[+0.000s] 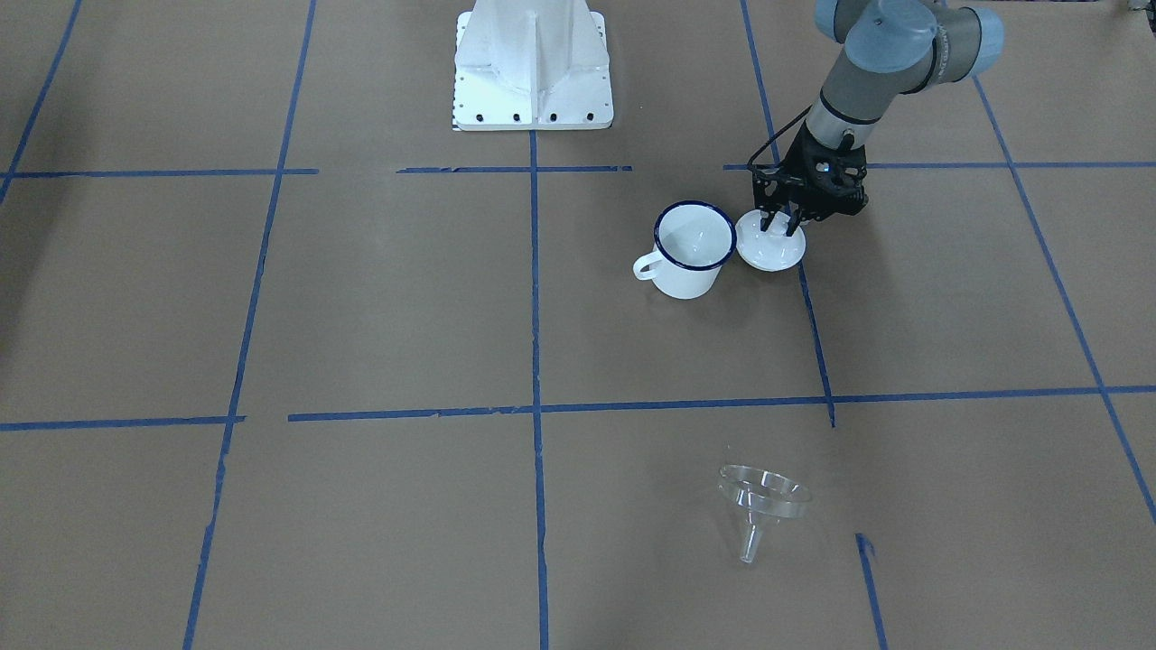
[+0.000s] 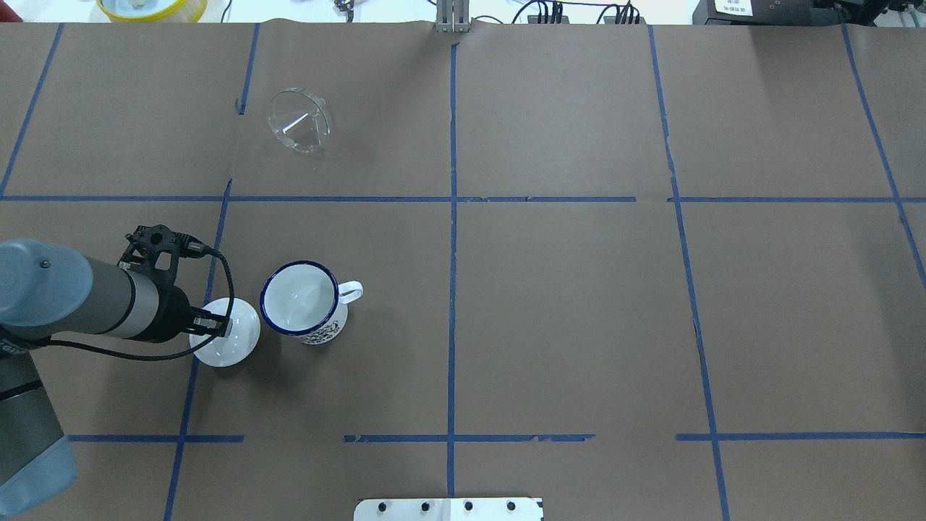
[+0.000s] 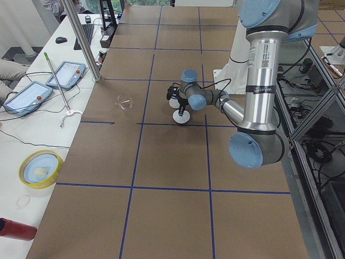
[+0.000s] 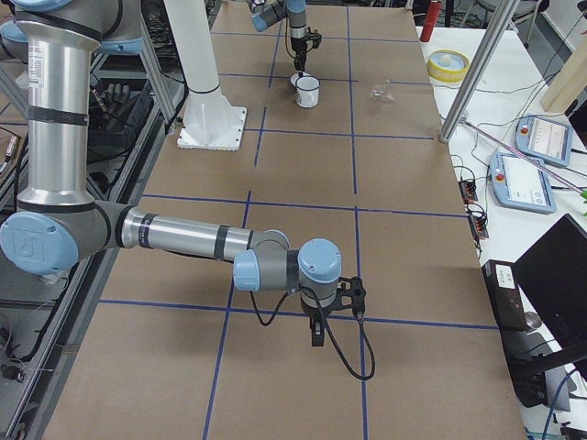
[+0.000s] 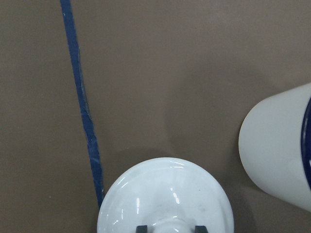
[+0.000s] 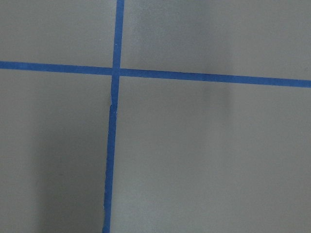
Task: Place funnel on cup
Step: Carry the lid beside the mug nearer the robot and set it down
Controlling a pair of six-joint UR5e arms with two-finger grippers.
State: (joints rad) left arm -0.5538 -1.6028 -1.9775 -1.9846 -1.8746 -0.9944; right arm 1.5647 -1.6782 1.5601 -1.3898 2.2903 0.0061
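The cup (image 1: pixel 691 248) is a white enamel mug with a dark blue rim, standing upright and open on the table, and it also shows in the overhead view (image 2: pixel 300 304). The clear plastic funnel (image 1: pixel 763 496) lies on its side far from it, across the table (image 2: pixel 299 129). My left gripper (image 1: pixel 778 226) is beside the cup with its fingers closed around the knob of a round white lid (image 1: pixel 769 257), which rests on the table close to the cup. In the left wrist view the lid (image 5: pixel 165 199) sits below the cup's wall (image 5: pixel 282 150). My right gripper (image 4: pixel 316 335) hangs over bare table far away; I cannot tell whether it is open or shut.
The robot's white base plate (image 1: pixel 533 72) stands at the table's edge. Blue tape lines (image 1: pixel 536 316) cross the brown paper. A yellow bowl (image 2: pixel 148 7) and operator tablets (image 3: pixel 27 97) lie off the far side.
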